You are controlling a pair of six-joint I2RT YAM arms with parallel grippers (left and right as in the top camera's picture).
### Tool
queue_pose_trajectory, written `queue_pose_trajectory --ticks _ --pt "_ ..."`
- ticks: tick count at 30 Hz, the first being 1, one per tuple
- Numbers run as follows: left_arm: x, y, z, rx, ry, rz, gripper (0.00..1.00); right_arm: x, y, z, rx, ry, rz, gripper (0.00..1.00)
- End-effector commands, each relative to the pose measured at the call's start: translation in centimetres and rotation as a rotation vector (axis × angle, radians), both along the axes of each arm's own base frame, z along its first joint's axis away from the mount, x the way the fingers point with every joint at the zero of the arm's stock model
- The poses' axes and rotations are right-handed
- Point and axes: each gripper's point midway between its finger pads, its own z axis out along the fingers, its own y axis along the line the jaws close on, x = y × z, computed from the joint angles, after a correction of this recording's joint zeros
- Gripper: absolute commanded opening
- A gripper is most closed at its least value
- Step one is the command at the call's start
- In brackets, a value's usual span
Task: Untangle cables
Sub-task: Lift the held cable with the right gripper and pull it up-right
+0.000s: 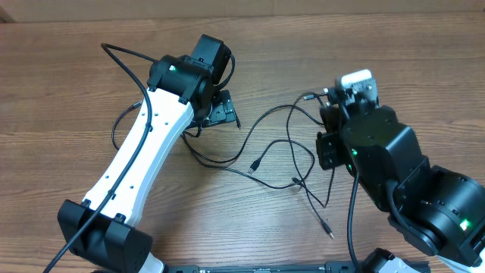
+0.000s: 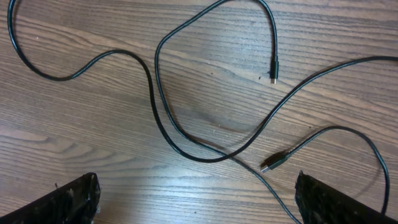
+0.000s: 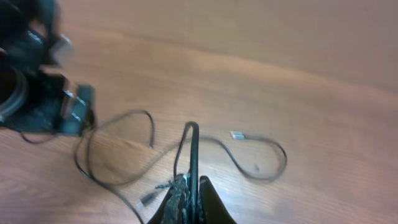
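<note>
Cables [image 2: 155, 93] criss-cross table [image 1: 61, 91] between left arm [image 1: 144, 144], right arm [image 1: 379, 144].

Pretty much just the worktop [image 1: 61, 83] here: brown wood-grain surface, grain running side to side in the overhead view, and up close in the left wrist view you get darker streaks, wavy lines and a pale shiny patch of glare near the bottom. Along the top edge of the overhead view there's a lighter beige strip [image 1: 250, 9], can't tell if it's a wall or just the far side of the surface. Right wrist view is blurry, same reddish-brown wood lower down, paler beige up top.
</note>
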Motion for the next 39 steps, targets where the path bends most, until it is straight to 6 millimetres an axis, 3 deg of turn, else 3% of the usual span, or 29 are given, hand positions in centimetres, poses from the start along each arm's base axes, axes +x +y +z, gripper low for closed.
queue_pose_trajectory --ticks 1,8,13,24,27,33,38,39 --pt "0.1 0.0 -0.2 0.000 0.007 -0.009 1.00 -0.2 -2.0 0.5 0.026 -0.011 -0.127 0.04" --pt "0.1 0.0 -0.2 0.000 0.007 -0.009 0.99 -0.3 -4.4 0.2 -0.052 -0.023 -0.227 0.04" --pt "0.1 0.0 -0.2 0.000 0.007 -0.009 1.00 0.3 -7.7 1.8 -0.158 -0.132 -0.384 0.04" --pt "0.1 0.0 -0.2 0.000 0.007 -0.009 1.00 1.0 -12.3 6.4 -0.217 -0.350 -0.669 0.04" --pt "0.1 0.0 -0.2 0.000 0.007 -0.009 1.00 2.5 -12.4 7.8 -0.184 -0.390 -0.671 0.04" --pt "0.1 0.0 -0.2 0.000 0.007 -0.009 1.00 7.7 -12.4 9.7 -0.087 -0.443 -0.566 0.04" --pt "0.1 0.0 -0.2 0.001 0.007 -0.009 1.00 12.6 -15.2 8.1 -0.037 -0.412 -0.572 0.04" --pt "0.1 0.0 -0.2 0.000 0.007 -0.009 1.00 14.0 -16.5 7.2 -0.038 -0.396 -0.591 0.04"
